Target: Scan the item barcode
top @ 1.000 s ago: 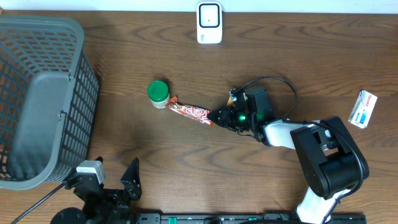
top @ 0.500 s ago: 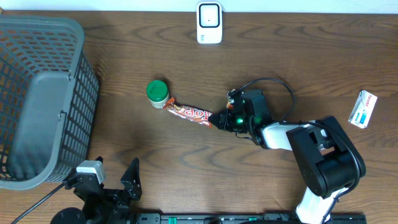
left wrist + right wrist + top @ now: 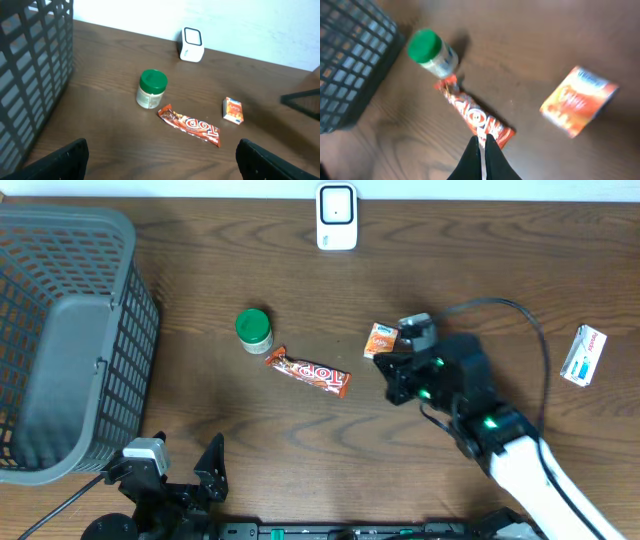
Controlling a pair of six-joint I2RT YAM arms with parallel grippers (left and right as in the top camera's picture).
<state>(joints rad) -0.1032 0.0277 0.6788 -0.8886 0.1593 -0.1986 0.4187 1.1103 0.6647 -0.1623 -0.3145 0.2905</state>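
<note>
A red candy bar lies flat on the wooden table, its left end close to a green-lidded jar. A small orange box sits to its right. The white scanner stands at the table's back edge. My right gripper hovers above the table, shut, with nothing held; in the overhead view the right gripper is right of the bar and apart from it. My left gripper is wide open near the front edge, close beside the grey basket.
A large grey mesh basket fills the left side. A white and blue box lies at the far right. The left arm's base sits at the front left edge.
My right gripper has left the candy bar's right end and risen back to the right, uncovering the orange box. The bar stays on the table, shifted slightly.
</note>
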